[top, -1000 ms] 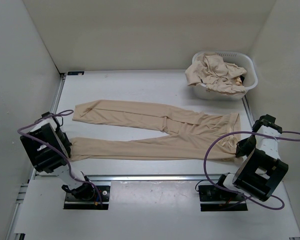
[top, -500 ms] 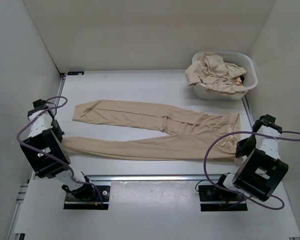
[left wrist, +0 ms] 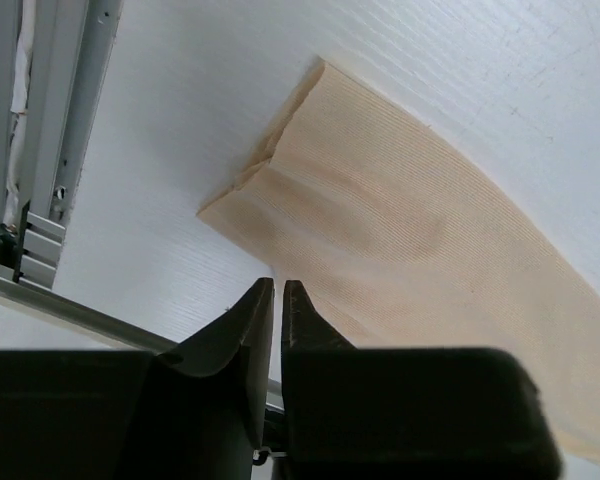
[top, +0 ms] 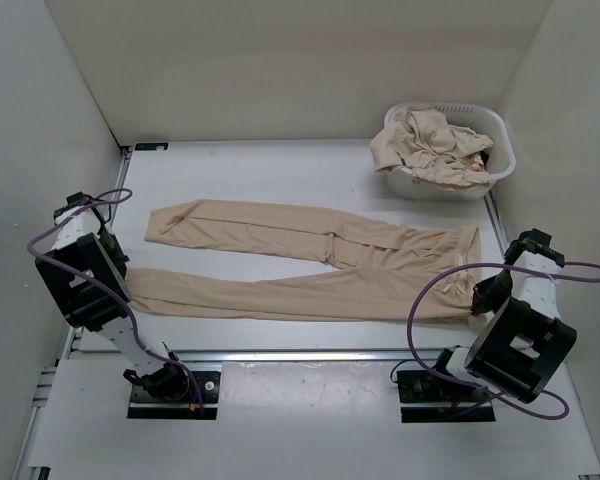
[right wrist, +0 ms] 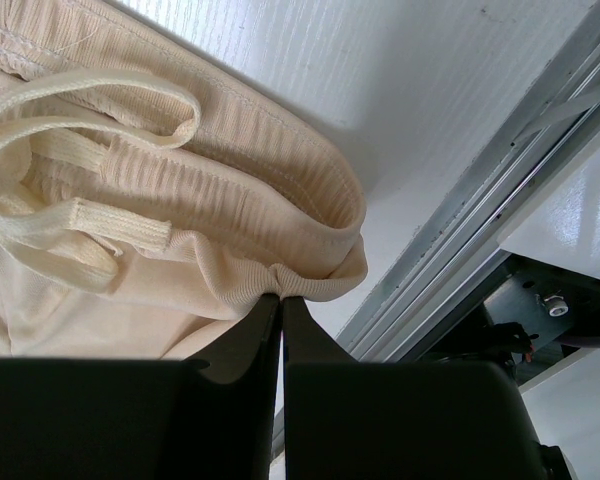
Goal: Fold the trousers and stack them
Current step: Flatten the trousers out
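Observation:
Beige trousers (top: 310,265) lie flat across the table, legs to the left and waist to the right. My left gripper (top: 123,282) is shut at the end of the near leg. In the left wrist view its tips (left wrist: 278,285) meet the near edge of that leg (left wrist: 410,230), just behind the cuff. My right gripper (top: 477,293) is shut on the near corner of the waistband. In the right wrist view its tips (right wrist: 281,297) pinch a bunched fold of the waistband (right wrist: 280,150), and the white drawstring (right wrist: 80,110) lies loose on the cloth.
A white basket (top: 502,150) with more beige clothes (top: 425,145) stands at the back right. A metal rail runs along the table's near edge (right wrist: 480,190) and shows by the left cuff (left wrist: 40,150). White walls close in both sides.
My left arm has moved left and away from the near edge. The near leg's cuff has been drawn left, so the leg lies straighter. The right arm has not moved.

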